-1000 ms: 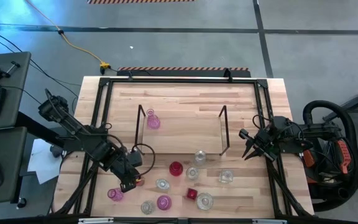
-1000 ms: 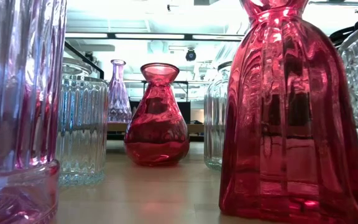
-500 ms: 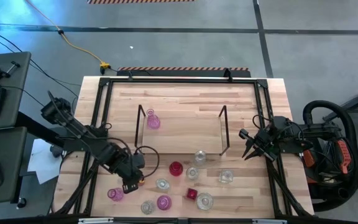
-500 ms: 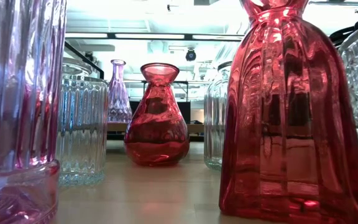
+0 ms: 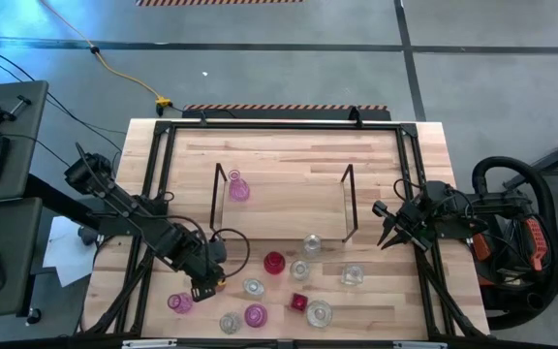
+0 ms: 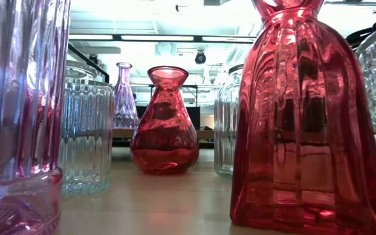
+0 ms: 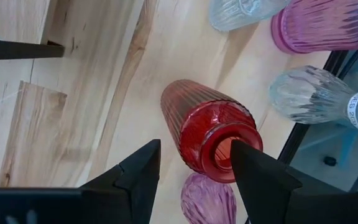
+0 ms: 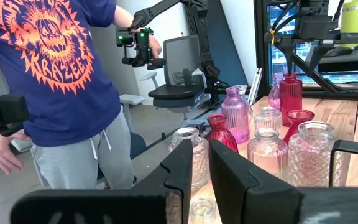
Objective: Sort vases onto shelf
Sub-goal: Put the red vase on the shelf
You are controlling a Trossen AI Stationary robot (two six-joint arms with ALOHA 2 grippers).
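Pale wood surface (image 5: 289,145) in a black frame, grey floor around, shelf (image 5: 284,208) set mid-surface with one pink vase (image 5: 237,187) already standing near its left wire end. Left hand (image 7: 196,144) low at the near-left cluster, released, one finger over the mouth of a red ribbed vase (image 7: 210,127) that stands on the surface, the other apart from the glass. Best centred over the neck before closing, then gripped below the flared lip and lifted straight up, judging by the crowding. Small purple vase (image 7: 208,202) just beside the red one, magenta ribbed vase (image 7: 328,25) and clear vase (image 7: 309,93) near: likely to be knocked by any sideways swing. Route to the shelf past a red round vase (image 5: 274,263) and clear vase (image 5: 252,287); shelf's wire end frame to clear on approach. Right hand (image 5: 387,233) waiting off the shelf's right end, nothing in it, fingers nearly closed. Person in a blue shirt (image 8: 61,68) standing beyond the surface edge
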